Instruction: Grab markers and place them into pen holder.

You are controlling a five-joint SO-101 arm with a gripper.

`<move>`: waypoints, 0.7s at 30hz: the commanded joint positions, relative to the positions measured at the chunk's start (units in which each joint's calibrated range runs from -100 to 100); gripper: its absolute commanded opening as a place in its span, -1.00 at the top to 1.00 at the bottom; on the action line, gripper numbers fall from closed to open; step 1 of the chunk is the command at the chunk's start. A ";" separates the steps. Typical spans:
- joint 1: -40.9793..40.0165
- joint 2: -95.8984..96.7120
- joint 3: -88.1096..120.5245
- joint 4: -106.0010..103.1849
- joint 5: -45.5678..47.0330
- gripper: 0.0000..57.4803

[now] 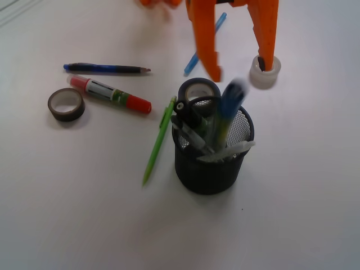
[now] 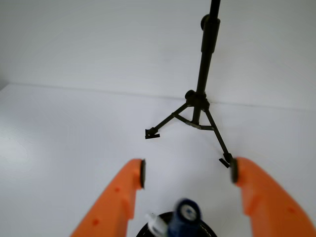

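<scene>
1. Markers: one marker with a red cap [image 1: 109,94] lies flat on the white desk [image 1: 292,214], left of the pen holder [image 1: 212,160] and well apart from it. Its red cap end points toward the holder.
2. A second marker with a blue cap [image 1: 230,104] stands tilted inside the pen holder, cap end up and motion-blurred. In the wrist view the same blue cap [image 2: 185,217] shows at the bottom edge, between the two orange jaws.
3. A black-capped item [image 1: 188,115] also leans inside the holder among other pens; whether it is a marker cannot be told.
4. Pen holder: the black mesh cup stands upright near the centre of the desk. Only its rim [image 2: 143,232] appears in the wrist view.
5. Gripper [image 1: 242,64]: it hangs above and behind the holder. The jaws are about half open and hold nothing. In the wrist view the gripper [image 2: 187,173] shows both pads apart with bare desk between them.
6. A green mechanical pencil [image 1: 158,140] lies just left of the holder.
7. A dark tape roll [image 1: 66,104] lies at far left, near the red-capped marker. Another dark roll [image 1: 199,90] sits directly behind the holder.
8. A white tape roll [image 1: 264,73] sits under the jaw on the right in the front view.
9. A dark blue pen [image 1: 107,68] lies above the red-capped marker. A light blue pen [image 1: 205,45] lies partly behind the jaw on the left in the front view.
10. A black tripod [image 2: 200,103] stands on the desk in the wrist view.
</scene>
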 commanded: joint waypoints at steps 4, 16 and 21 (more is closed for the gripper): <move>0.16 -1.49 -2.67 0.25 0.20 0.03; 11.98 -12.71 -16.62 47.94 14.70 0.02; 15.27 -15.86 -9.28 48.72 26.23 0.02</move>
